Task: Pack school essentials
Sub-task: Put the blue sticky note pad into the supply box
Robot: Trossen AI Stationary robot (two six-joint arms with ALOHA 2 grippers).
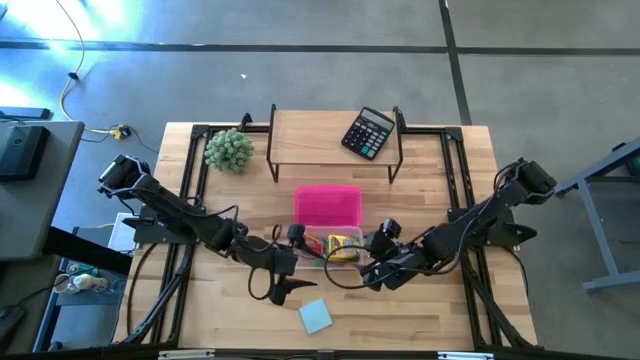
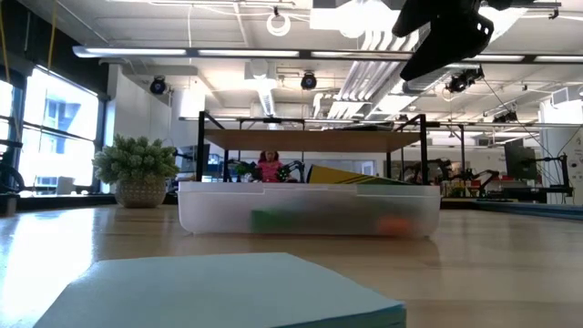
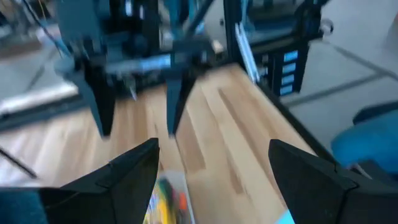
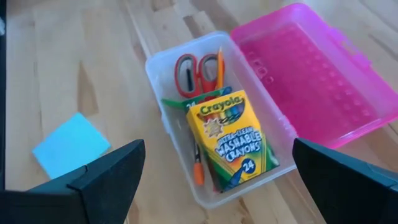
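The clear plastic box (image 4: 217,118), its pink lid (image 4: 314,84) swung open flat on the bench (image 1: 420,310), lay directly below the right pincer (image 4: 214,180), whose fingers stood wide apart and empty above it; inside were the Crayola crayon box (image 4: 231,140), the red-handled scissors (image 4: 194,71) and an orange pencil (image 4: 219,65). The left pincer (image 3: 211,177) hung just beside the same box, on the side away from the right pincer, its fingers also spread and holding nothing. The light-blue note pad (image 1: 316,316) lay unpacked on the bench near the left pincer.
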